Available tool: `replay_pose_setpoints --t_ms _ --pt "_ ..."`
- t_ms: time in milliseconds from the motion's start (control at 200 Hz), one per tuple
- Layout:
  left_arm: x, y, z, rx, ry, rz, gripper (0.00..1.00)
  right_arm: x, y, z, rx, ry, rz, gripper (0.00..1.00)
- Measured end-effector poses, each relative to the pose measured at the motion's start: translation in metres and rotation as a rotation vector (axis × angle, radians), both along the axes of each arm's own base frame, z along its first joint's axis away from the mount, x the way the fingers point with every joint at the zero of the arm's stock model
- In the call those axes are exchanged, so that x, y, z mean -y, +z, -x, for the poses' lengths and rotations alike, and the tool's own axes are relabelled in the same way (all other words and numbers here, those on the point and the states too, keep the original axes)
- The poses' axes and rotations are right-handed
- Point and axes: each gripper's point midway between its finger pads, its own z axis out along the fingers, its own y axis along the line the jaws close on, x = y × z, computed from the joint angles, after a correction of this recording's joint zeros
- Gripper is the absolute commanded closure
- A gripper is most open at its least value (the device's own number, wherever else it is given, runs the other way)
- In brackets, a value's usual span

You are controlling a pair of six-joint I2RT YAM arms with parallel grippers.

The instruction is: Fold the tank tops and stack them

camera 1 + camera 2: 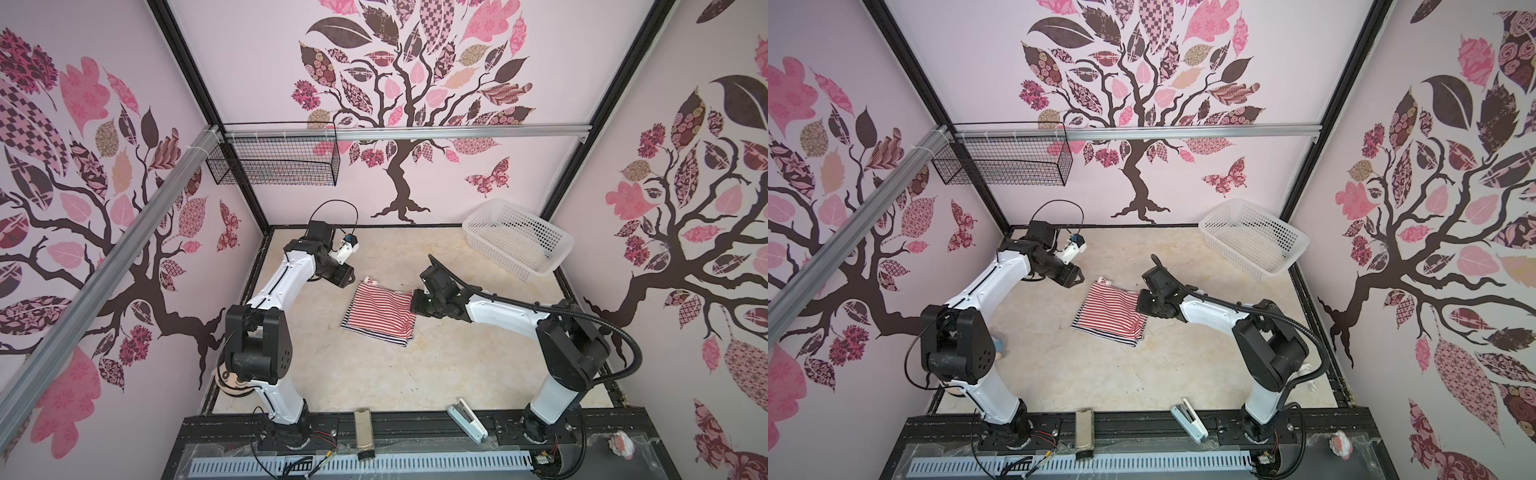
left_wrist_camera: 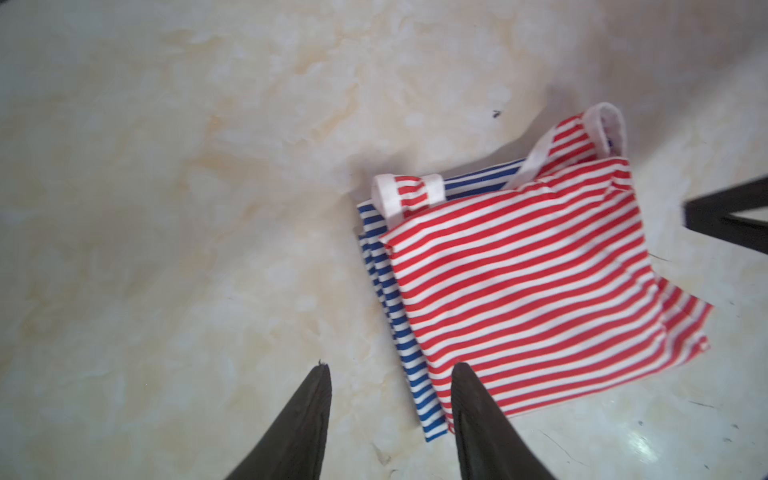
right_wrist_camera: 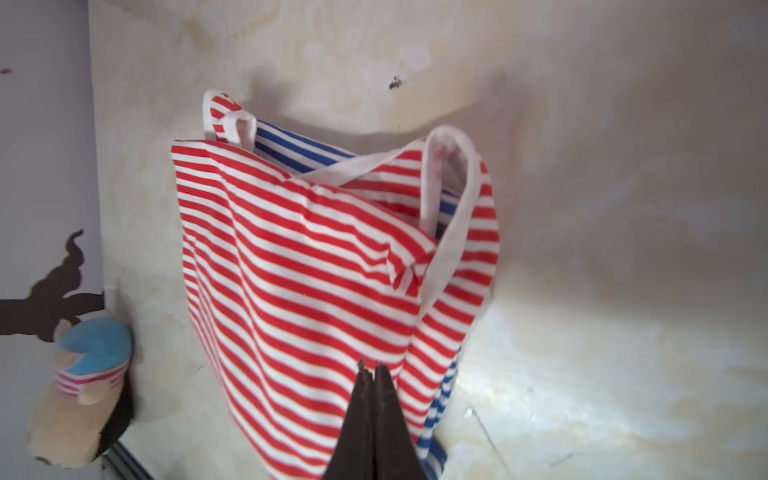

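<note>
The table [image 1: 374, 374] is a pale, marbled cream surface, boxed in by walls printed with pink and brown trees. Near its middle lies the red-and-white tank top [image 1: 382, 307], folded into a rough square on top of the navy-and-white tank top [image 1: 374, 336]. The navy one shows as a striped border along the near and left edges of the pile, and between the red top's straps at the far edge. From my left wrist the red top [image 2: 519, 282] covers most of the blue stripes [image 2: 399, 332], and its white-edged straps loop out at one end.

My right gripper [image 1: 415, 305] sits at the right edge of the pile. Seen from that wrist, its jaws are pressed together [image 3: 370, 368] low over the red cloth [image 3: 299, 270], which rises in loose folds there. I cannot tell whether any fabric is pinched between them. My left gripper [image 1: 347, 279] hangs just beside the pile's far left corner, jaws apart with nothing between them [image 2: 391, 366].

Farther out, a white basket [image 1: 503, 259] stands at the far right of the table and a wire basket [image 1: 270, 166] hangs from the rail at the far left. A plush doll [image 3: 87, 374] lies by the left wall, and a stapler [image 1: 467, 422] rests at the near edge.
</note>
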Motion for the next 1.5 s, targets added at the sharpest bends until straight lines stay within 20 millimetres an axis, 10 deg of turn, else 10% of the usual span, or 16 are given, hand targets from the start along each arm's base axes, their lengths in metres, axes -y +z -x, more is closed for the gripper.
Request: replay_pose_setpoints --t_ms 455,785,996,1501 --pt "0.024 -0.099 0.073 -0.319 -0.121 -0.031 0.63 -0.002 -0.036 -0.017 -0.071 -0.005 0.02 0.92" --pt "0.023 -0.113 0.081 -0.31 -0.171 -0.129 0.61 0.056 -0.062 -0.034 -0.125 -0.109 0.027 0.76" --pt "0.023 -0.112 0.082 -0.308 -0.171 -0.123 0.59 0.052 -0.049 -0.025 -0.103 -0.063 0.015 0.55" --pt "0.024 -0.113 0.082 -0.304 -0.159 -0.114 0.59 0.001 -0.009 -0.02 -0.034 0.066 -0.037 0.75"
